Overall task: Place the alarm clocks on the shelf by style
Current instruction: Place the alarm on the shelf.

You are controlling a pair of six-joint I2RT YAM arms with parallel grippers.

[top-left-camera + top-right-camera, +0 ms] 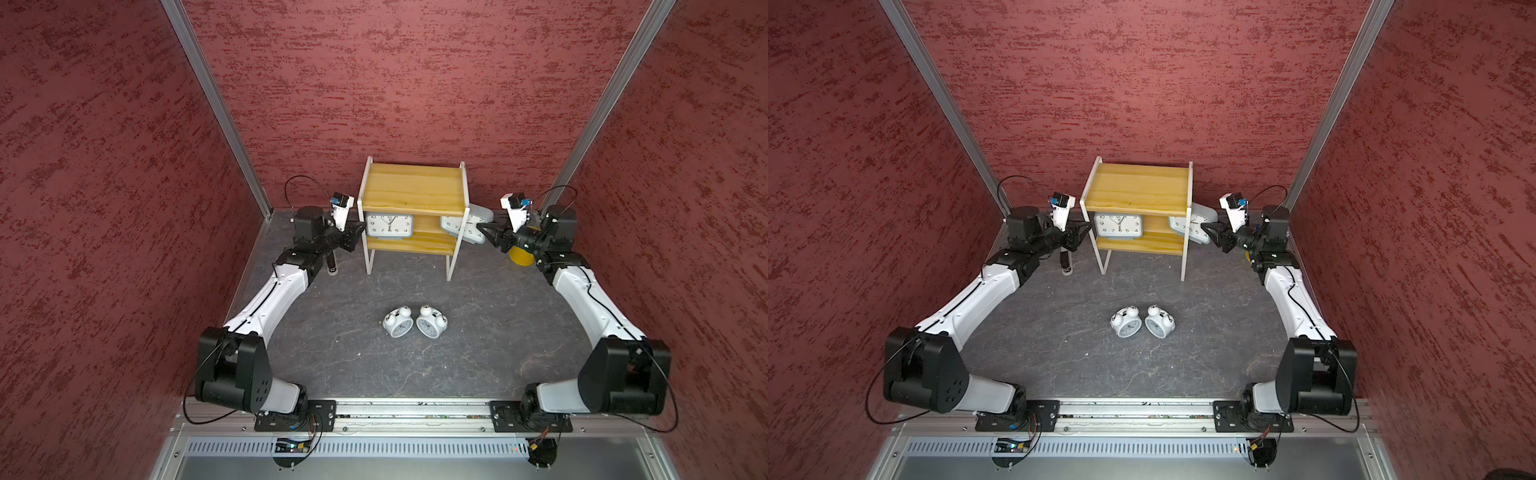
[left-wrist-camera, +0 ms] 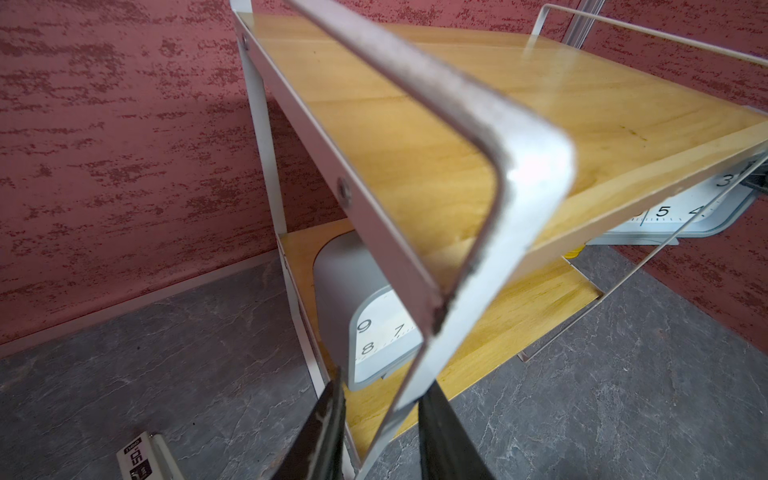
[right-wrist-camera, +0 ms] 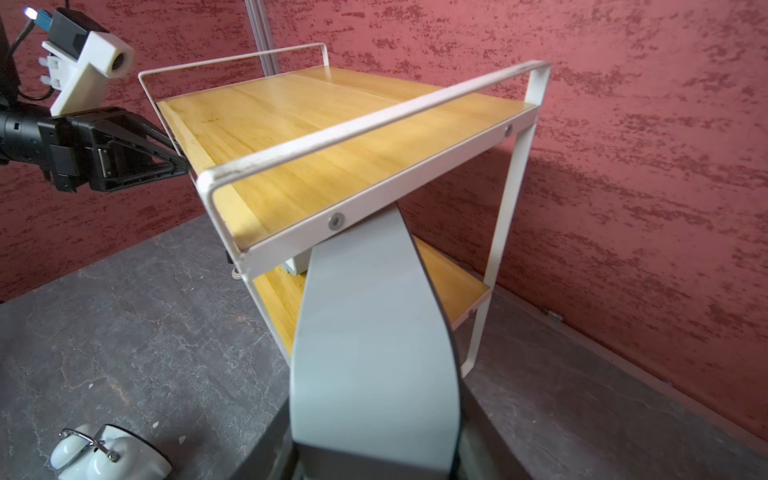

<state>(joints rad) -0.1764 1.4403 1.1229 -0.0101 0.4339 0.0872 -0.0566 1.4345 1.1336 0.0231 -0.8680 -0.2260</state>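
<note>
A: Where is the clock that's being placed?

B: The right pincer (image 1: 482,233) is clamped on one large grey rounded-rectangular clock with a white face (image 1: 480,215). The clock is half in through the right end of the two-tier rack of yellowish boards on a thin white frame (image 1: 411,187), at the lower tier. Its twin (image 1: 389,225) stands upright on that tier's left half.

A: How does the held one lie?

B: Face toward the front, with its long axis running side to side along the board but tipped out of level.

A: What might go wrong?

B: I judge a tipped corner could catch the side rail or post and shove the light rack. It could also push on into the standing twin and topple it.

A: And the left pincer (image 2: 382,382)?

B: Its jaws straddle the rack's left front post, apart, with a gap beside one finger (image 2: 328,415), so it's hardly a brace. One small round white twin-bell clock (image 1: 398,323) and its mate (image 1: 431,322) sit on the dark marbled counter (image 1: 332,353).
</note>
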